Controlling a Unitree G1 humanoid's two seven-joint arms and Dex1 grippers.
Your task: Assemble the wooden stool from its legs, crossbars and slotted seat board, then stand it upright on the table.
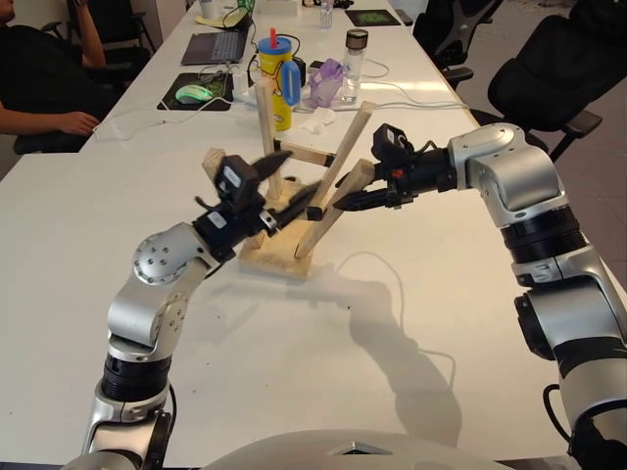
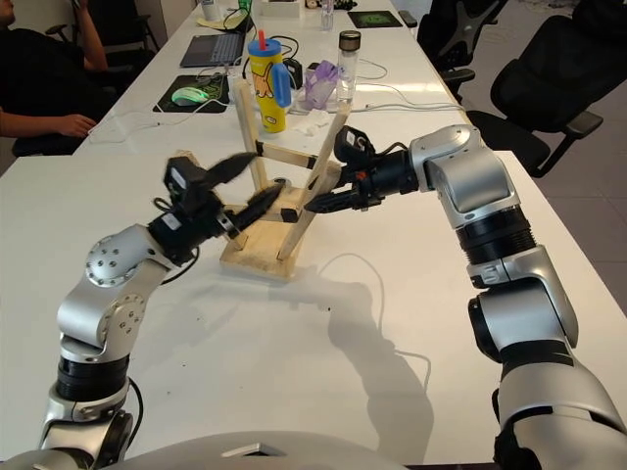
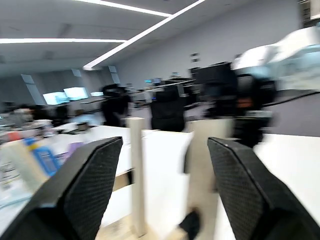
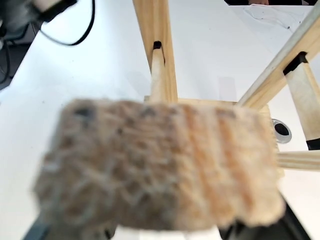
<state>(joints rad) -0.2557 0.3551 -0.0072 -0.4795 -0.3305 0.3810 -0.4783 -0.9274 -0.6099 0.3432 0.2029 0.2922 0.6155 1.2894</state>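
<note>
The stool lies upside down, its seat board (image 1: 266, 260) flat on the white table (image 1: 411, 323). Two legs (image 1: 265, 122) rise from the board, joined by a crossbar (image 1: 306, 155). My right gripper (image 1: 355, 200) is shut on the upper end of a slanted leg (image 1: 321, 225) whose foot rests on the board. That leg's blurred end face (image 4: 155, 165) sits close before the right wrist camera. My left gripper (image 1: 280, 184) stands open beside the legs, with nothing between its fingers (image 3: 85, 195).
Behind the stool stand a yellow cup (image 1: 277, 83), a clear bottle (image 1: 354, 64), a laptop (image 1: 216, 44) and a mouse on a pad (image 1: 196, 93). The shadow of a thin cable (image 1: 392, 284) lies in front of the stool. Office chairs (image 1: 549, 78) stand at the right.
</note>
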